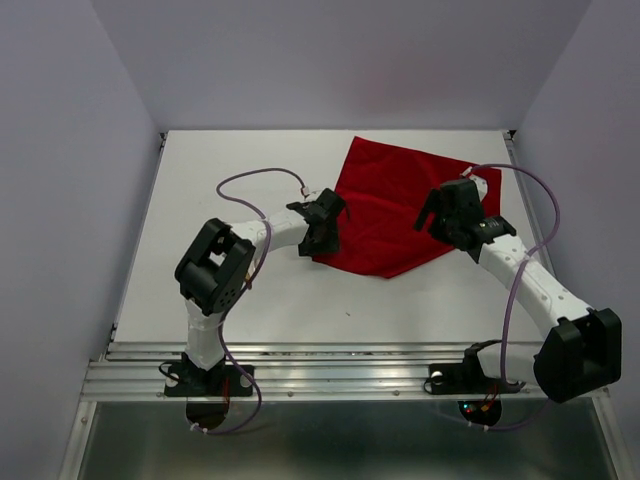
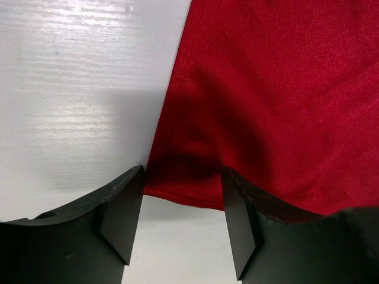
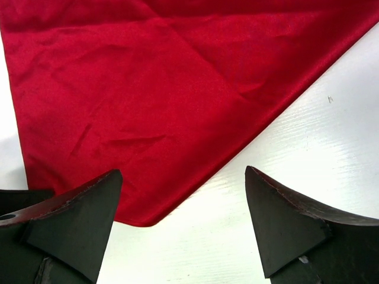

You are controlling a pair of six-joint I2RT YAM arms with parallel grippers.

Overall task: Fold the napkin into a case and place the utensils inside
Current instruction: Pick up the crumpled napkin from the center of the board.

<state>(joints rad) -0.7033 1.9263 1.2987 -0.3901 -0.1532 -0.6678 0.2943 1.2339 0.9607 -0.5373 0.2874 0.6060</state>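
The bright red napkin lies flat on the white table, at the back and right of centre. My left gripper is low at its near-left corner. In the left wrist view the napkin has that corner's hem between the open left gripper, and neither finger presses it. My right gripper hovers over the cloth's right side. In the right wrist view it stands wide open above a rounded corner of the napkin. The utensils are mostly hidden behind my left arm.
Grey walls close in the table on the left, back and right. A metal rail runs along the near edge by the arm bases. Purple cables loop off both arms.
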